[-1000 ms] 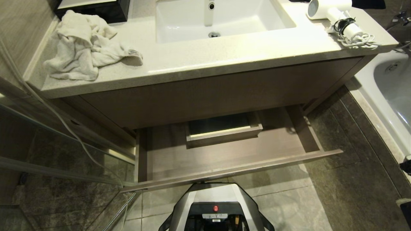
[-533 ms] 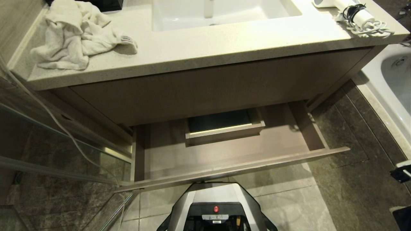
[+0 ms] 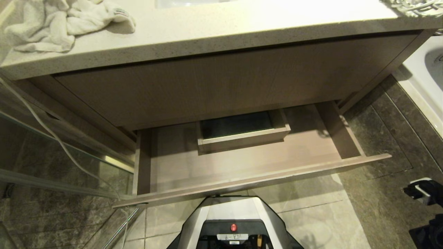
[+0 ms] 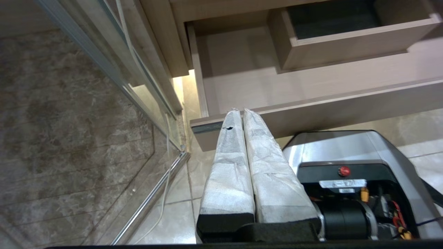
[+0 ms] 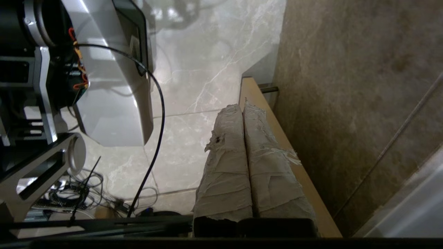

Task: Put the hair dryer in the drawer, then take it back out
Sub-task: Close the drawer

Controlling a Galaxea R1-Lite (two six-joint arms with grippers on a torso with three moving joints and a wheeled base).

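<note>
There was one open drawer (image 3: 242, 166) with one boxed cut-out (image 3: 242, 133), one crumpled towel (image 3: 52, 24), one coiled white cord (image 3: 415, 7), and two grippers: left (image 4: 241, 110), right (image 5: 241, 105).

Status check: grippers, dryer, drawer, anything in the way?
Left gripper and right gripper shut, empty. Drawer open, nothing in it. Hair dryer: only its cord shows, on the countertop. Path clear.

A home or hotel bathroom: a pale speckled vanity counter (image 3: 221, 38) carries a crumpled white towel (image 3: 52, 26), with the edge of a white basin at its back. Below the counter a wood-grain drawer (image 3: 249, 181) stands open; right of it a white bathtub rim (image 3: 420, 86), left a glass shower panel (image 3: 65, 166)
</note>
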